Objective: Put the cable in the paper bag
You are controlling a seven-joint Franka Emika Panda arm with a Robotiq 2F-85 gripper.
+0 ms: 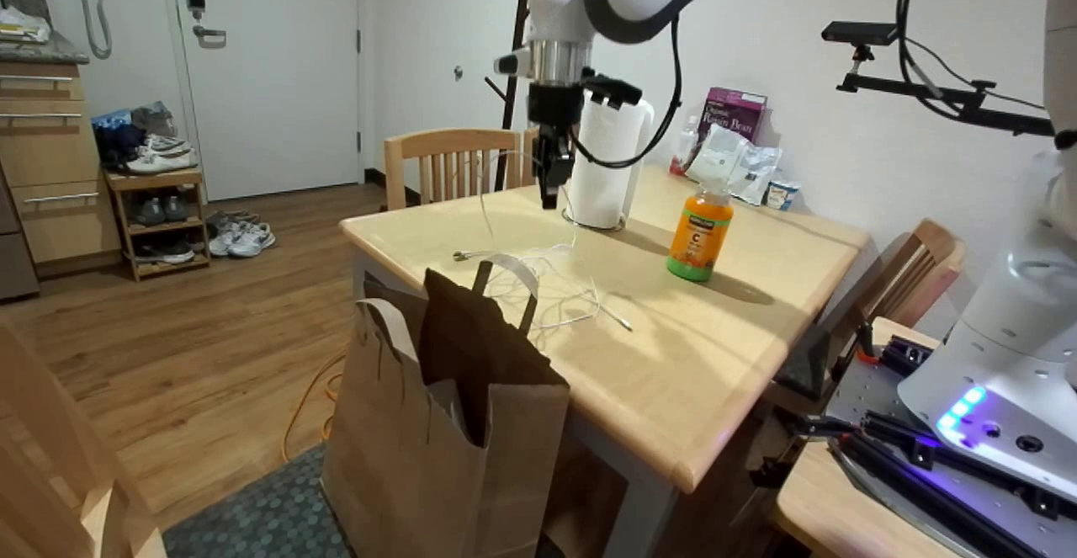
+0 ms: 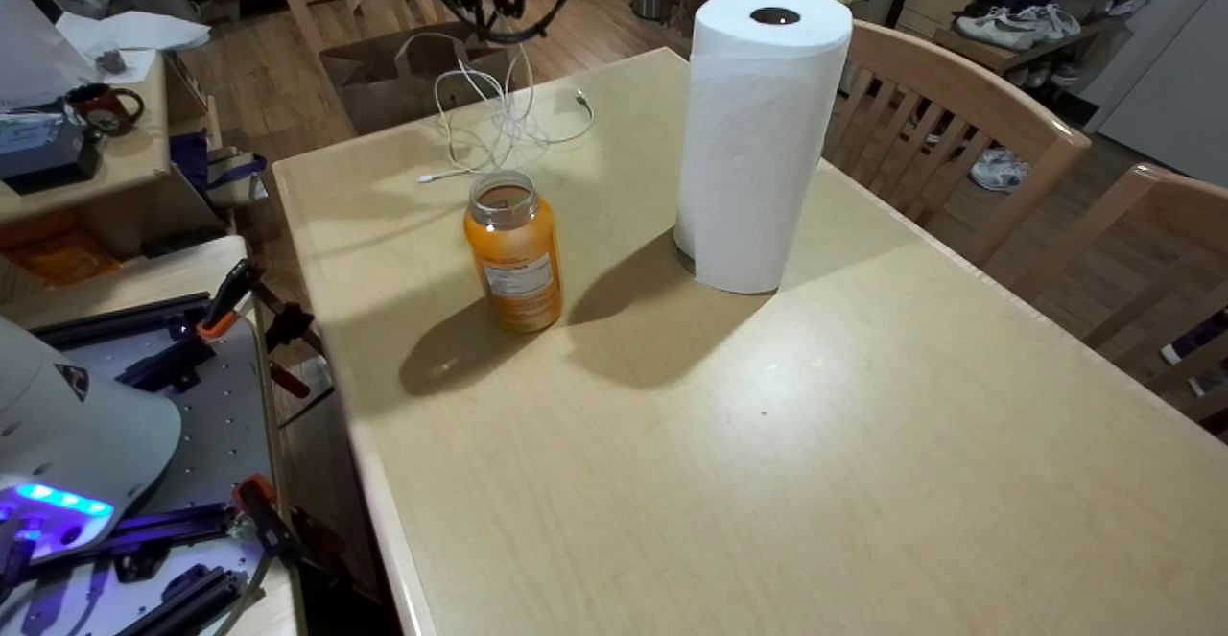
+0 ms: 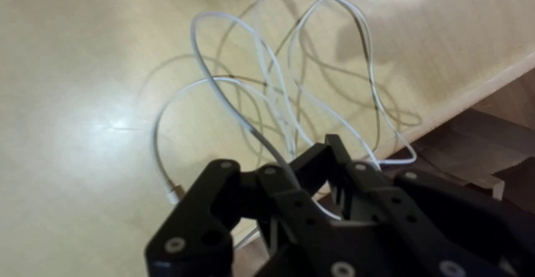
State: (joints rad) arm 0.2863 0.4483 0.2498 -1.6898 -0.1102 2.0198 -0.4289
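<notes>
Cable (image 3: 253, 131) partly in the pincer (image 1: 550, 194), loose loops below.

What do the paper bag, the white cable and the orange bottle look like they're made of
Paper bag: matte brown paper, going by its creases and jagged rim. White cable: probably smooth plastic or rubber, since it bends into loose loops. Orange bottle: likely plastic, shiny and see-through at the neck, though glass could look similar.
</notes>
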